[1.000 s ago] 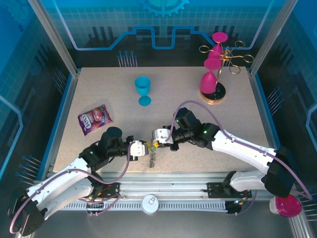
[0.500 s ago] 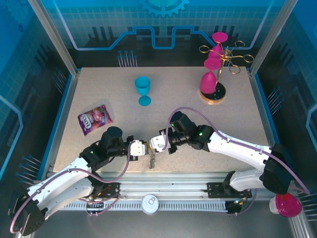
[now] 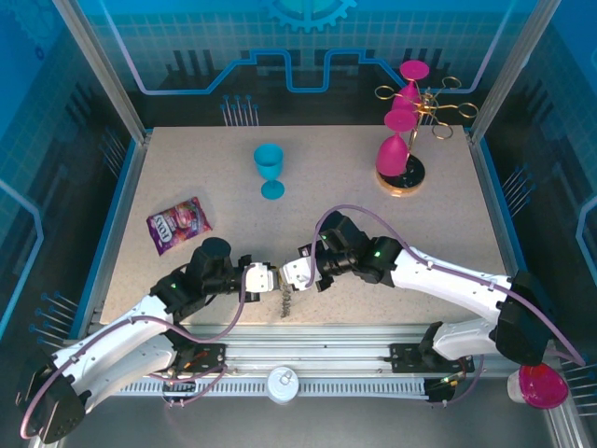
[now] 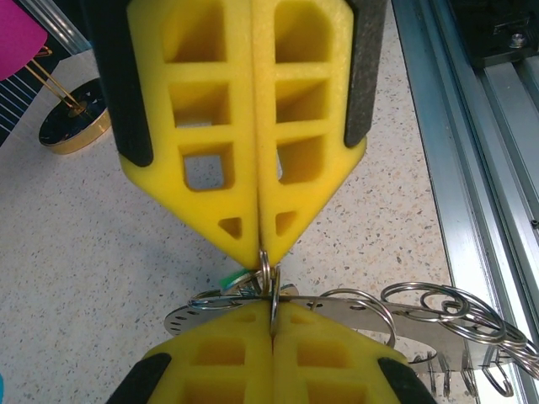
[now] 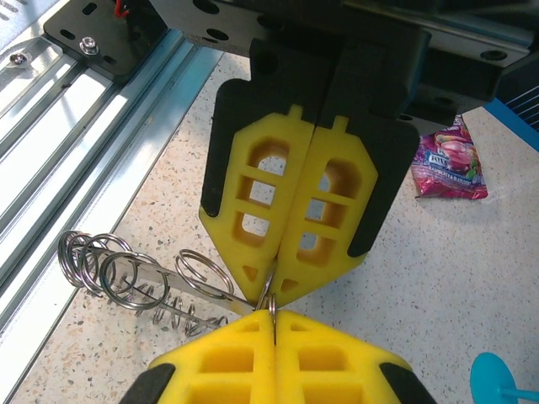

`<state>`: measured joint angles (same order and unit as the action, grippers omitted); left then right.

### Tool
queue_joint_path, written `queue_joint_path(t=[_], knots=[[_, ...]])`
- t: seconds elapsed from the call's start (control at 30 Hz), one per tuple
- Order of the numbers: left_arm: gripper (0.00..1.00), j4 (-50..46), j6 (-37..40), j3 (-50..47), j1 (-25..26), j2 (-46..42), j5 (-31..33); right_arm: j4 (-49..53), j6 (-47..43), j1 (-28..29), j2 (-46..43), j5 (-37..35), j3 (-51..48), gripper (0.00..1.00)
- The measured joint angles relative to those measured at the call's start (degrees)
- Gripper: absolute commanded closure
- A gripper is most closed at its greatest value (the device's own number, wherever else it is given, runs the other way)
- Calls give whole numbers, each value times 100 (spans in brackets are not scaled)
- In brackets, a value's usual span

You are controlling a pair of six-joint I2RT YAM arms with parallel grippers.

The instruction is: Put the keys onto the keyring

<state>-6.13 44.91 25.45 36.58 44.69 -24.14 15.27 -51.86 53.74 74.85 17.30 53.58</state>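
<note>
Where the two arms meet tip to tip by the desk's (image 3: 187, 177) near edge:

- **Left fingers** (image 4: 227, 353): clenched on the keyring (image 4: 421, 307), a bar strung with wire loops trailing toward the aluminium rail (image 4: 472, 168).
- **Right fingers** (image 4: 202, 126): clenched on a small ring of the keys (image 4: 229, 278).
- **Left wrist view:** green tag just beside the pinch.
- **Right wrist view:** purple sweet packet (image 5: 446, 164), lettering too small to read.
- **Top view:** blue goblet (image 3: 270, 168); gold rack (image 3: 410, 103) carrying pink goblets.
- **Setting:** desk speckled beige; walls blue, circuit-patterned.
</note>
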Motion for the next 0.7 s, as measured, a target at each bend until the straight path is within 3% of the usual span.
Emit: queue_joint_path(t=[0.43, 0.7], knots=[[100, -136, -48, 76, -50, 144, -39, -173, -380, 188, -87, -391, -162, 100], [100, -393, -184, 219, -175, 302, -101, -334, -894, 448, -96, -1010, -256, 100]])
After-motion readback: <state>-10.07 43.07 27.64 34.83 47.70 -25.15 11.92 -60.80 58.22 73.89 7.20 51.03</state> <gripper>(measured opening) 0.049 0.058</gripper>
